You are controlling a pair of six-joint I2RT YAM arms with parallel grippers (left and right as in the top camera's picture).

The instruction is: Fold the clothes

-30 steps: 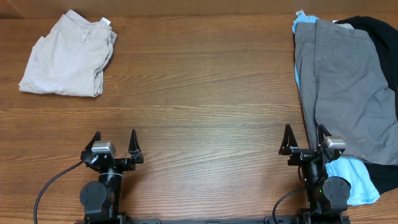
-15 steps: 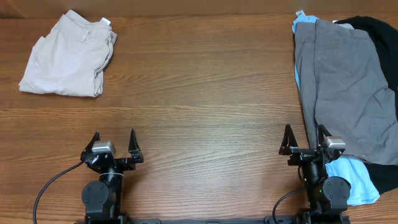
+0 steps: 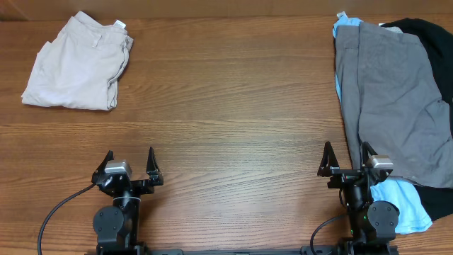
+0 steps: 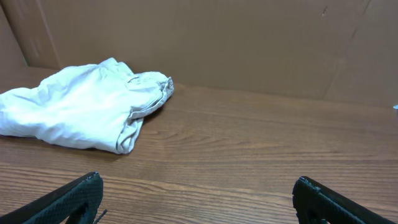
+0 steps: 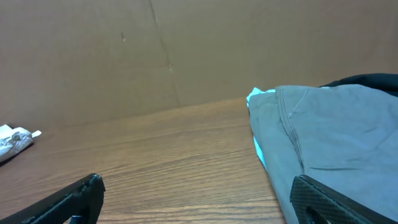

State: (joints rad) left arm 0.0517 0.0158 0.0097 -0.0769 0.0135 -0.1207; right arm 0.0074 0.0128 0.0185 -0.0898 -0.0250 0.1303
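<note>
The beige shorts lie folded at the table's far left; they also show in the left wrist view. A pile of clothes lies at the right: a grey garment on top, a light blue one under it, a black one at the back. The grey garment also shows in the right wrist view. My left gripper is open and empty near the front edge. My right gripper is open and empty, its right finger at the edge of the grey garment.
A brown cardboard wall stands behind the wooden table. A black cable runs from the left gripper toward the front edge.
</note>
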